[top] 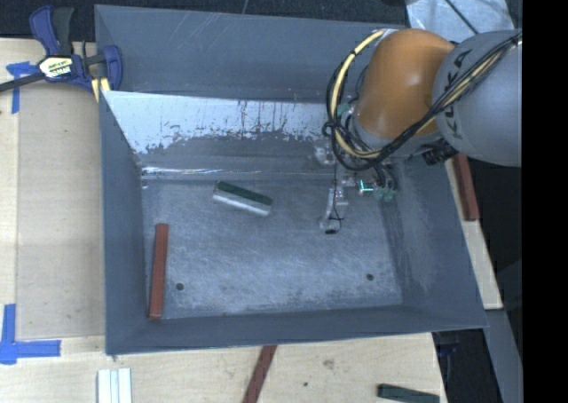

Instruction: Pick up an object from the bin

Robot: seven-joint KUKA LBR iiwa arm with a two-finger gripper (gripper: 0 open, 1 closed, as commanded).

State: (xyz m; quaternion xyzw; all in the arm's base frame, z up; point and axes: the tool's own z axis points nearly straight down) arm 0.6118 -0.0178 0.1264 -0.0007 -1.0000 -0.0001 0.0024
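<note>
My gripper (334, 219) hangs over the right half of the bin floor, its slim fingers pointing down with the tips close together and nothing between them. A short grey bar with a dark green top (242, 198) lies tilted on the floor to the gripper's left, about a hand's width away. A long reddish-brown stick (158, 270) lies along the left edge of the floor, far from the gripper.
The arm with its orange cover and cables reaches in over the bin's right wall. Bare bin floor stretches below and around the gripper towards the front wall.
</note>
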